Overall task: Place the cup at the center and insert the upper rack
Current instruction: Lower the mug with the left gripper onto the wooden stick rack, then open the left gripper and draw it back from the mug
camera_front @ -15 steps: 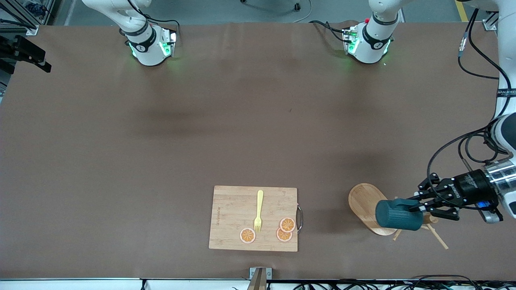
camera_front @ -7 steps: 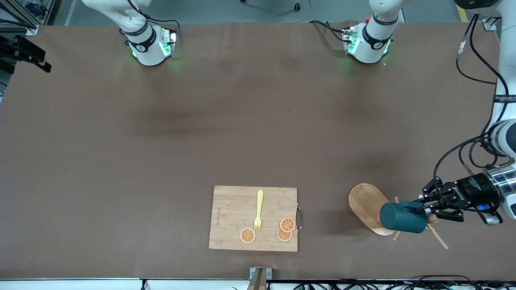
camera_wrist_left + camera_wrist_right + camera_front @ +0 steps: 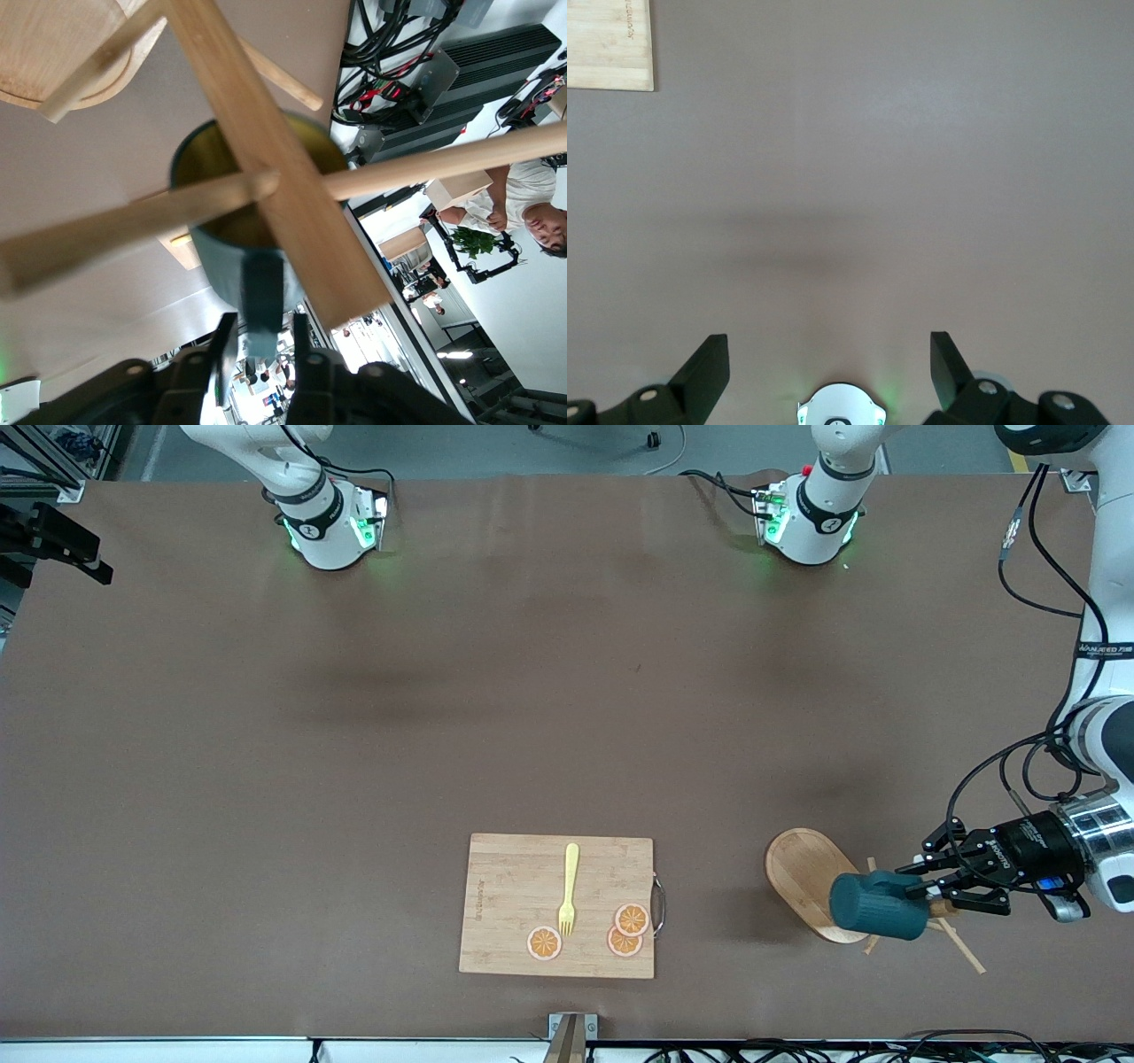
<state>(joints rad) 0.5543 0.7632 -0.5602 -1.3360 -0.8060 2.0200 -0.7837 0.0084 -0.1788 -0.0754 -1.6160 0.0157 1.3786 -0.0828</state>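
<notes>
Left gripper (image 3: 924, 881), jaws opening on cup (image 3: 877, 904) handle, is leaving cup hung on mug tree (image 3: 811, 881); release barely begun. Right gripper (image 3: 830, 365) idle, jaws wide, empty.

Cup (image 3: 875, 905): dark teal, matt, ribbed wall; mustard inside, slight sheen. Upper rack (image 3: 808, 879): pale smooth bare wood. Cutting board (image 3: 523, 890), lower centre: light bamboo grain, metal handle. Fork (image 3: 569, 889): yellow plastic. Table (image 3: 443, 708): brown, matt.
</notes>
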